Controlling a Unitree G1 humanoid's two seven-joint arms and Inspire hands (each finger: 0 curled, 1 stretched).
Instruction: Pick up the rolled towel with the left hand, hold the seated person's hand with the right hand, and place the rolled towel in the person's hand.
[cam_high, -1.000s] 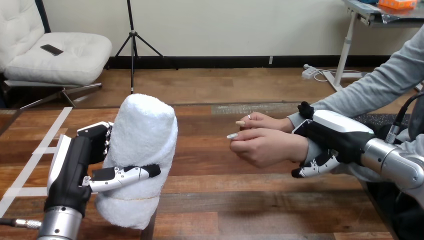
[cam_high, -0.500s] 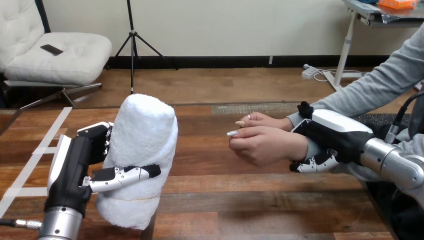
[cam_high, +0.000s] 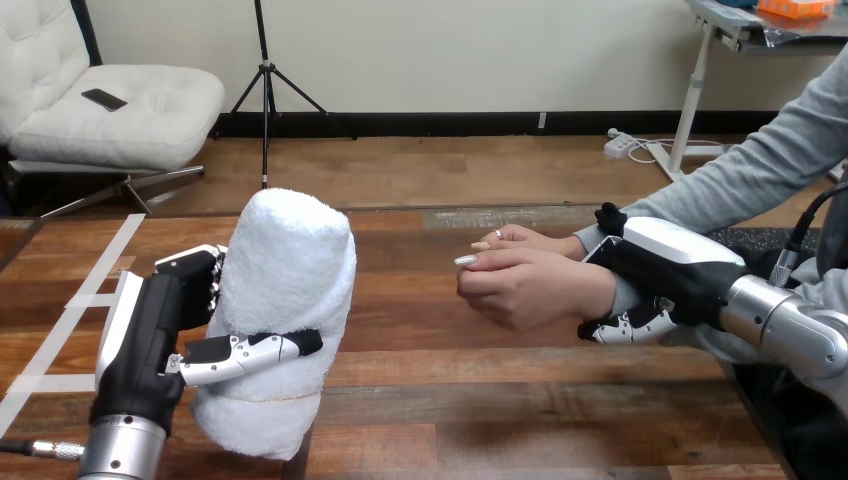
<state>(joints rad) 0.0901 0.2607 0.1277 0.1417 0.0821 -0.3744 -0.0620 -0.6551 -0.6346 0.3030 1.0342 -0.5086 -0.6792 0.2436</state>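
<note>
- The wooden counter (cam_high: 500, 400) fills the lower frame.
- Lower left: the left hand (cam_high: 165, 320) stays curled round the upright rolled towel (cam_high: 285, 290), unmoved.
- Right of centre: the right hand (cam_high: 665, 270) clasps the person's hand (cam_high: 525, 285) at the wrist, and that hand has risen slightly.
- The support looks settled, and the towel's handover has not yet begun.

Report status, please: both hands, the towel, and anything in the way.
Left hand shut on rolled towel, held upright. Right hand curled round person's wrist. Person's hand apart from towel, nothing between them.

Bright, even light leaves soft, faint shadows on the table (cam_high: 500, 400).
</note>
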